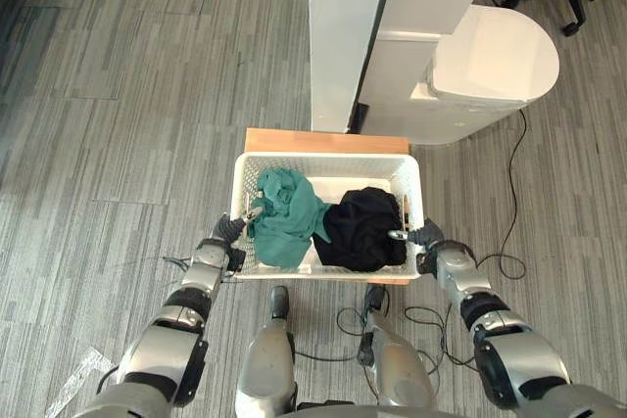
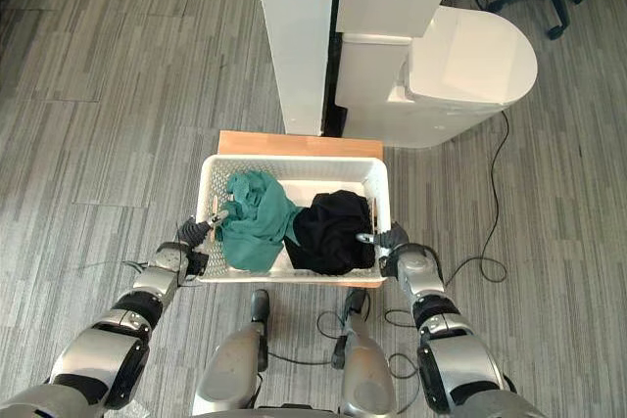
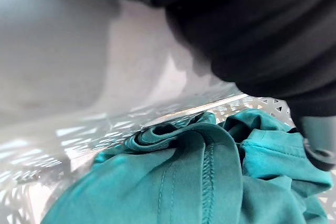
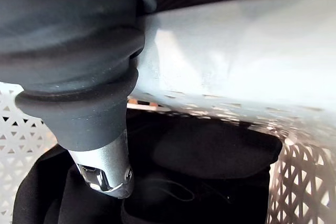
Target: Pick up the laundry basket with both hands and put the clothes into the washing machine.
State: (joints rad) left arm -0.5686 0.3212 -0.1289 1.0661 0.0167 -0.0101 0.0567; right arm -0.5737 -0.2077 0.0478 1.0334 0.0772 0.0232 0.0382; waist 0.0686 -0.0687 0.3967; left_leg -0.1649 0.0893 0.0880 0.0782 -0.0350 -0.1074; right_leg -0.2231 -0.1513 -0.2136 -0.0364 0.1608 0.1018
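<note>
Left robot hand (image 1: 231, 233) and right robot hand (image 1: 423, 235) each pinch an end rim of the laundry basket (image 1: 333, 158), likely for a level lift off the bench (image 1: 323, 140)

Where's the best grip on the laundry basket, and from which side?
The two short end rims of the laundry basket, one hand from each side: it is wide, open-topped, with clothes heaped mid-basket. The left hand and right hand sit there, thumbs hooked over the rim.
</note>
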